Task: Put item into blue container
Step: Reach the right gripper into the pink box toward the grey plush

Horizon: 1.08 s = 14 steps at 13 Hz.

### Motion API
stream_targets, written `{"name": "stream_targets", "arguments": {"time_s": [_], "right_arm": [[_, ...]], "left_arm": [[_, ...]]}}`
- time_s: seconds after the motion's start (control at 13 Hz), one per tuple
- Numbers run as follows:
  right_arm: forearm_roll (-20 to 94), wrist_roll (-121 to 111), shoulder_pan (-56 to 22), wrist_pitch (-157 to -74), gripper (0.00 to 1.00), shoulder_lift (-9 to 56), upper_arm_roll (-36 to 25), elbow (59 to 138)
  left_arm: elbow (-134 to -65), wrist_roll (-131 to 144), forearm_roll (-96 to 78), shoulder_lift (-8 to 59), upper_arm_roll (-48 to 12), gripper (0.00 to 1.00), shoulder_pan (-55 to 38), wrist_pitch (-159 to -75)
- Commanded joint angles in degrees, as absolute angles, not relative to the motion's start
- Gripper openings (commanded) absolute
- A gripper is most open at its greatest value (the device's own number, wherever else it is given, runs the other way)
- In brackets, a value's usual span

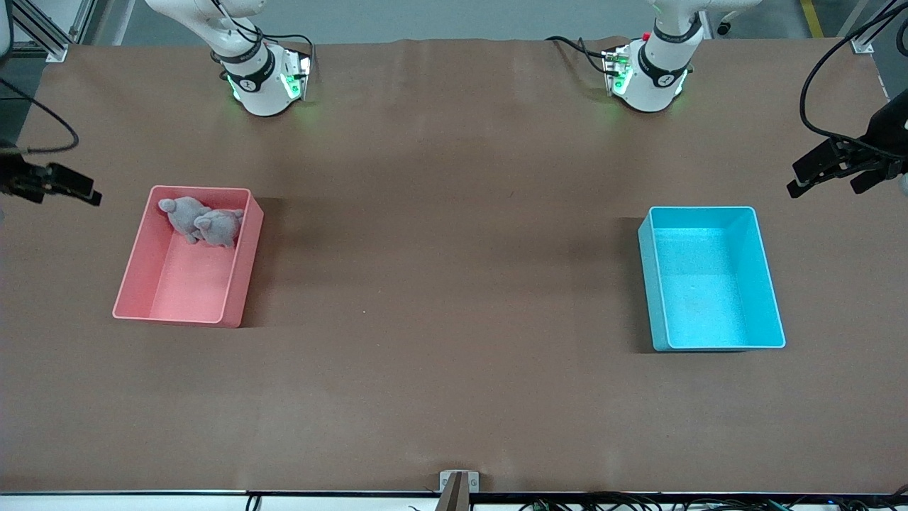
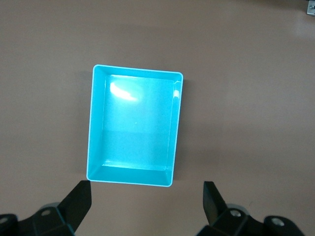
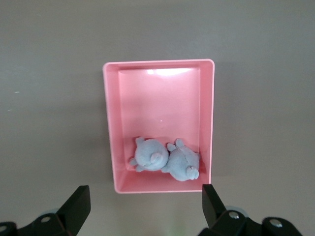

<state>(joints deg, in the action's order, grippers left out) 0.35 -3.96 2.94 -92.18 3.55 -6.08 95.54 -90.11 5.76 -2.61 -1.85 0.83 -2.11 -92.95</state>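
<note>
Above the table at the right arm's end, the right gripper (image 3: 142, 206) is hanging with its jaws spread wide and gripping nothing, just beside the pink bin (image 1: 142, 284). At the left arm's end, the left gripper (image 2: 146, 204) is hovering likewise, jaws fully apart and empty, beside the blue container (image 1: 770, 284).

Two grey plush toys are lying in the pink bin, crowded into the corner farthest from the front camera and touching the walls there. Each is showing a soft, rounded grey body with small ears, side by side with the other.

Risk: a descending finger is likely to be striking the bin wall or pinching only loose fabric, since the toys are sitting so tight against the corner.

The blue container is standing empty, with smooth cyan walls, a pale rim and an open top, well apart from the pink bin.
</note>
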Motion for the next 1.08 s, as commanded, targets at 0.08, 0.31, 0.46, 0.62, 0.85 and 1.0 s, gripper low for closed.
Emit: {"name": "stream_targets", "arguments": {"time_s": [0.08, 0.31, 0.46, 0.62, 0.85, 1.0], "right_arm": [[0.88, -0.2, 6.76, -96.83, 1.0, 6.07, -5.63, 101.3], [1.14, 4.73, 6.51, -103.95, 1.0, 5.36, -5.54, 111.06], [1.23, 5.89, 6.07, -109.75, 1.0, 3.96, -5.36, 118.0], [2.8, 7.38, 5.37, -116.16, 1.0, 1.59, -5.27, 125.82], [3.08, 7.47, 5.19, -127.41, 0.96, 0.35, -5.27, 136.12], [3.08, 7.47, 5.19, -131.03, 0.91, 0.7, -5.36, 139.21]], "left_arm": [[-90.0, 5.45, -2.9, -2.55, 0.53, 1.0, -1.76, -92.02], [-90.0, 5.45, -2.9, -2.55, 0.53, 1.0, -1.67, -92.02], [-90.0, 5.45, -2.9, -2.55, 0.53, 1.0, -1.67, -92.02], [-90.0, 5.45, -2.9, -2.55, 0.53, 1.0, -1.67, -92.02], [-90.0, 5.45, -2.9, -2.55, 0.53, 1.0, -1.67, -92.02], [-90.0, 5.45, -2.9, -2.46, 0.61, 1.0, -1.67, -92.02]]}}
